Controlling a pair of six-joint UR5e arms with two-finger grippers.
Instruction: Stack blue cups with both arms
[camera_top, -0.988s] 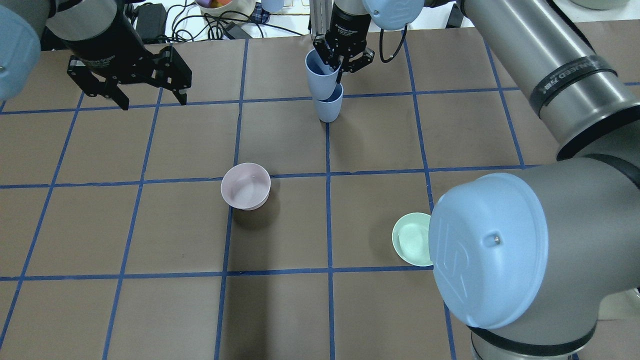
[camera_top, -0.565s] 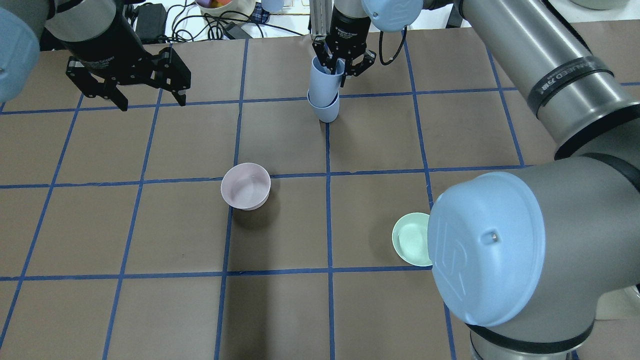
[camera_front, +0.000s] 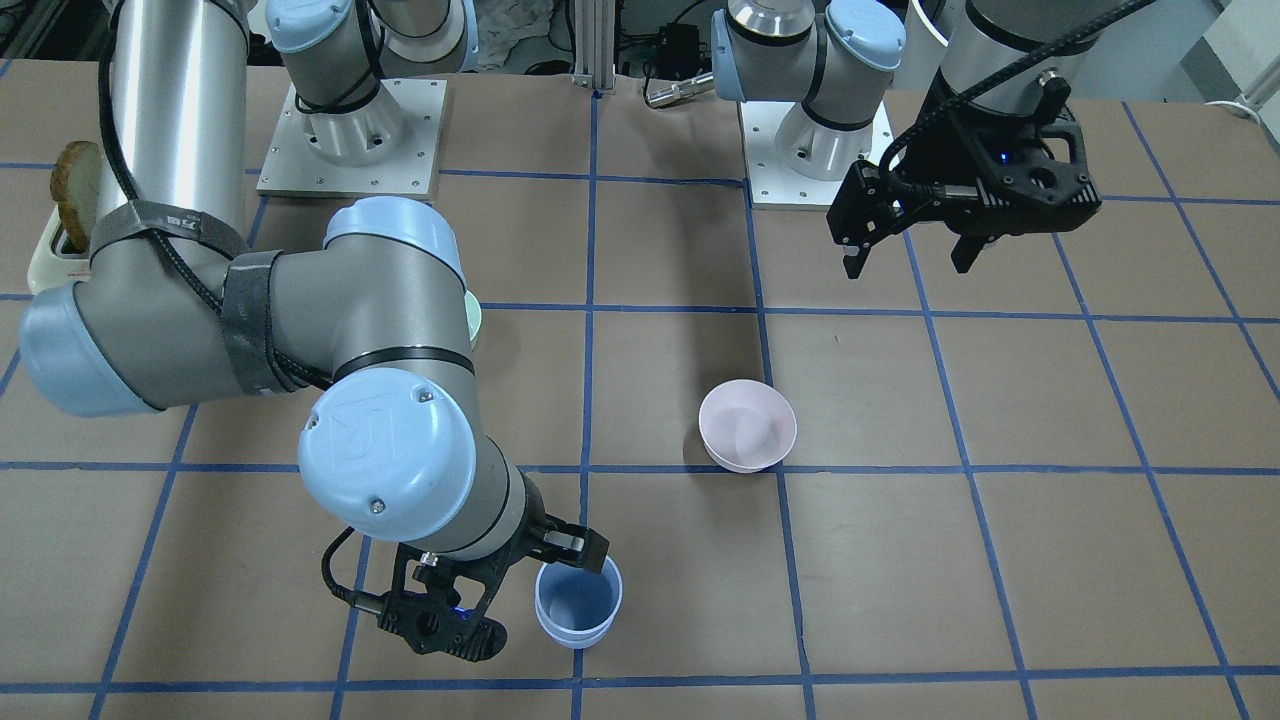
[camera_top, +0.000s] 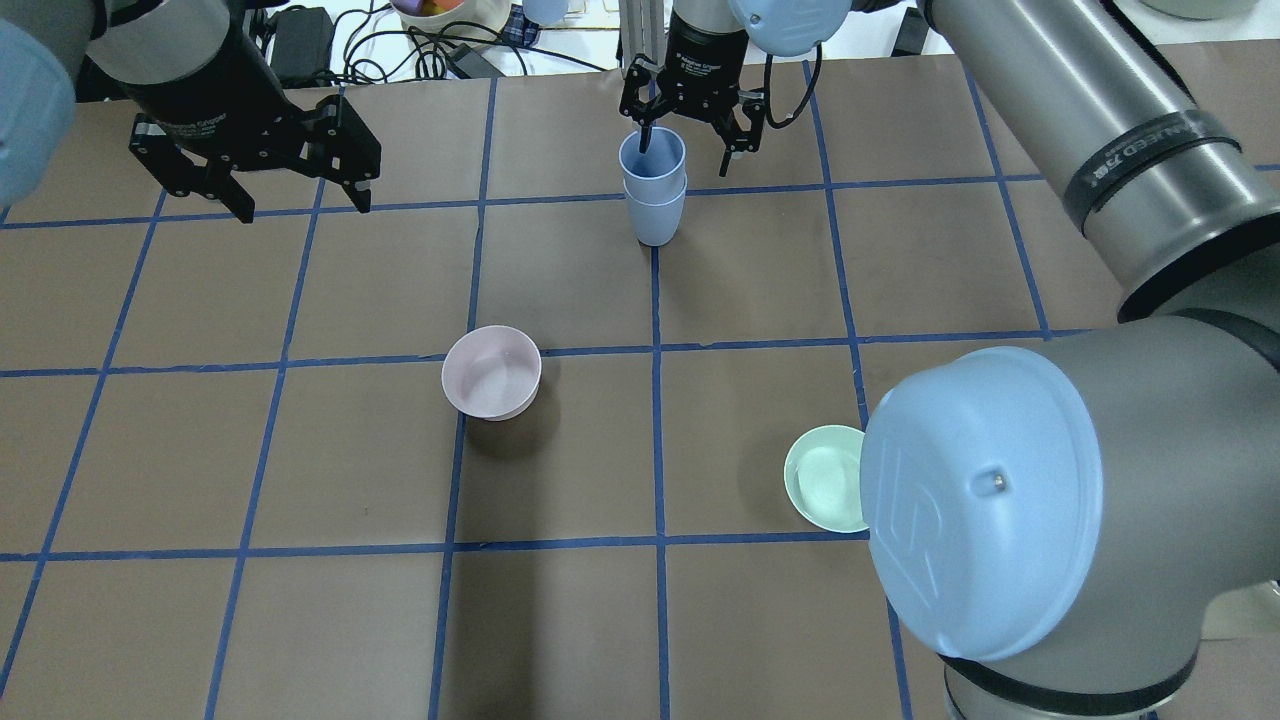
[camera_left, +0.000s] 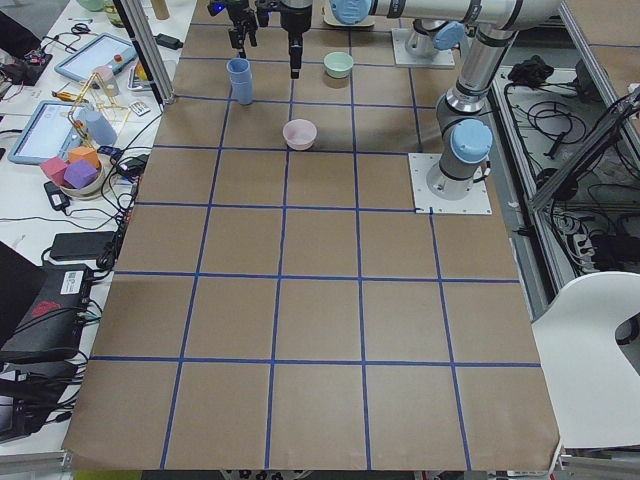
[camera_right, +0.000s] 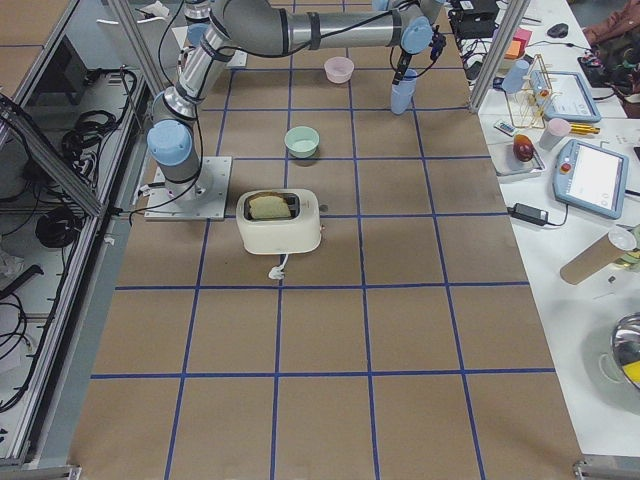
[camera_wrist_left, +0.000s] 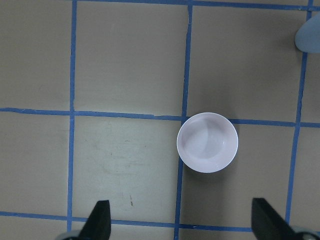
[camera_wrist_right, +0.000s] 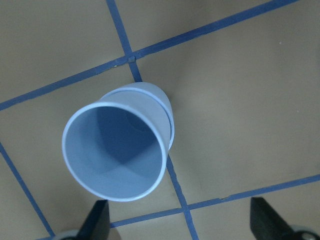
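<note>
The two blue cups (camera_top: 655, 195) stand nested, one inside the other, upright on the far middle of the table. They also show in the front-facing view (camera_front: 578, 605) and the right wrist view (camera_wrist_right: 117, 155). My right gripper (camera_top: 690, 150) is open just above and behind the stack. Its fingers (camera_wrist_right: 97, 220) straddle the stack's far side and hold nothing. My left gripper (camera_top: 290, 195) is open and empty, hovering at the far left, well apart from the cups. It also shows in the front-facing view (camera_front: 910, 255).
A pale pink bowl (camera_top: 491, 372) sits mid-table, below my left wrist camera (camera_wrist_left: 207, 142). A mint-green bowl (camera_top: 825, 478) sits right of centre, partly hidden by my right arm's elbow. A toaster (camera_right: 279, 221) stands near the right arm's base. Cables and clutter lie beyond the far edge.
The upper cup was tilted in my right gripper; it has dropped into the lower cup and stands straight. The right gripper has opened and let go. The left arm barely moved.
</note>
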